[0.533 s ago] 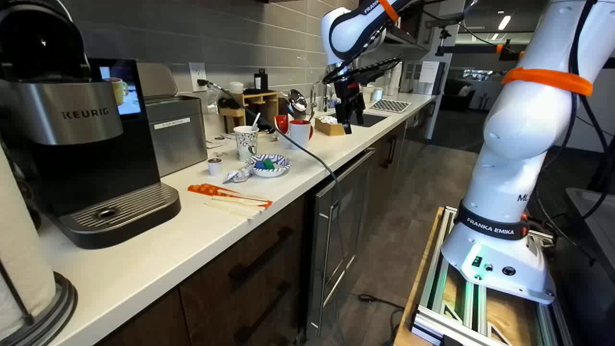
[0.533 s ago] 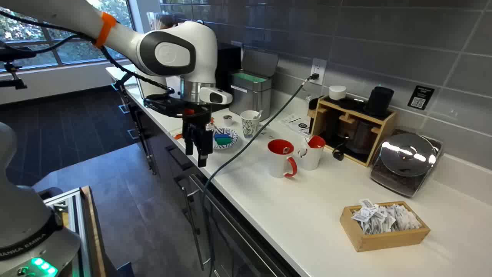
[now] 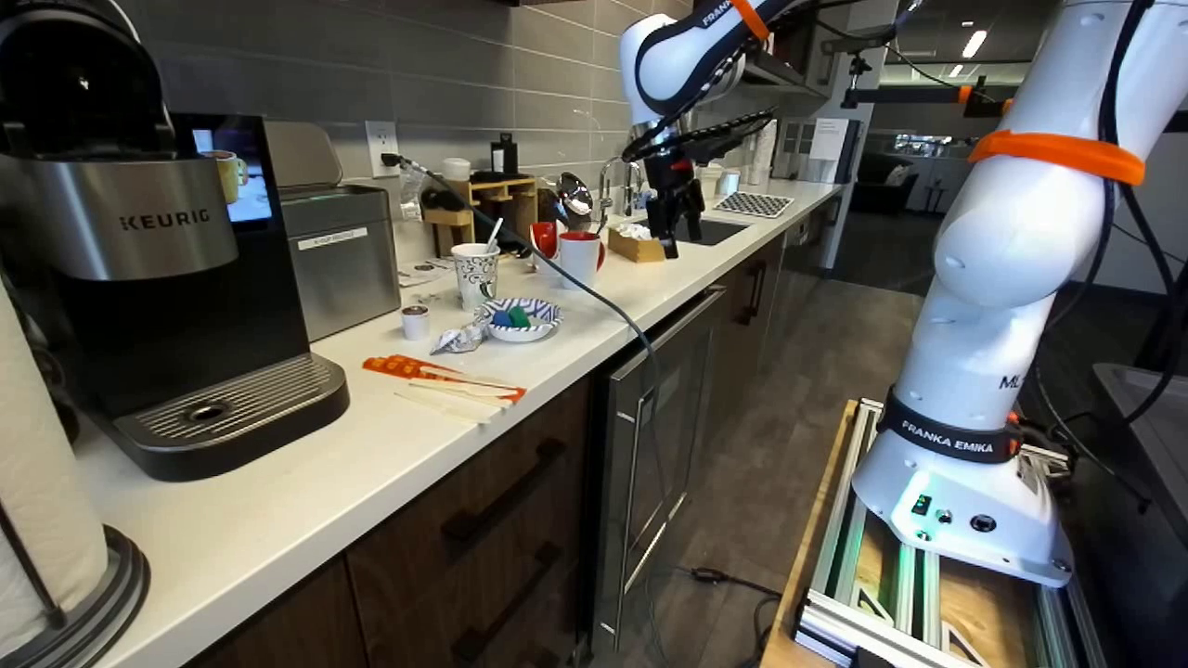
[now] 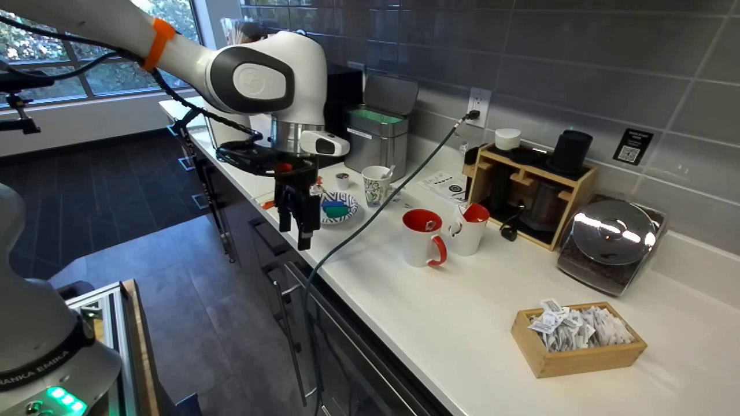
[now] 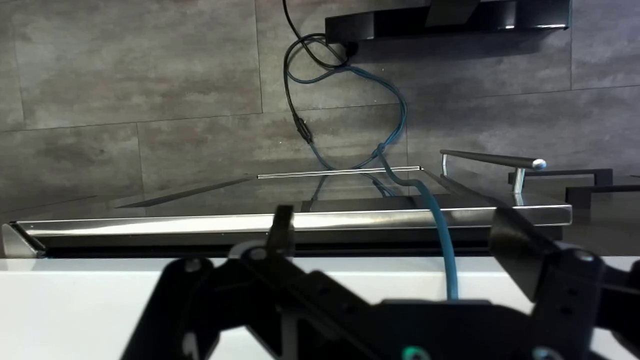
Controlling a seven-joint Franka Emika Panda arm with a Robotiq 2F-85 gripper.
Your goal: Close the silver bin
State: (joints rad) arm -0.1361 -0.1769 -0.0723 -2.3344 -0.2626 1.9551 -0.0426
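A: Far left, in an exterior view?
B: The black coffee machine (image 3: 176,218), brushed metal across its front. Just right of it, at the back of the white countertop (image 3: 260,520), stands the silver bin (image 3: 343,269), boxy and flat-sided, dull steel.
A: Its lid (image 3: 303,153)?
B: Raised, leaning back near the tiled wall (image 3: 445,83). An exterior view adds the green inside (image 4: 376,116).
A: Next along?
B: A patterned cup (image 3: 475,278), then a shallow dish (image 3: 522,335) holding blue and green pieces (image 3: 518,317).
A: And the claw (image 3: 682,243)?
B: Further right, in the air, well apart from the bin. The wrist view sets its fingers (image 5: 522,252) wide apart above the counter's smooth front edge (image 5: 100,265), with grey plank floor (image 5: 190,75) beyond.
A: That blue cable (image 5: 443,237)?
B: It drops over the edge, seen between the fingers; whether it touches them I can't tell.
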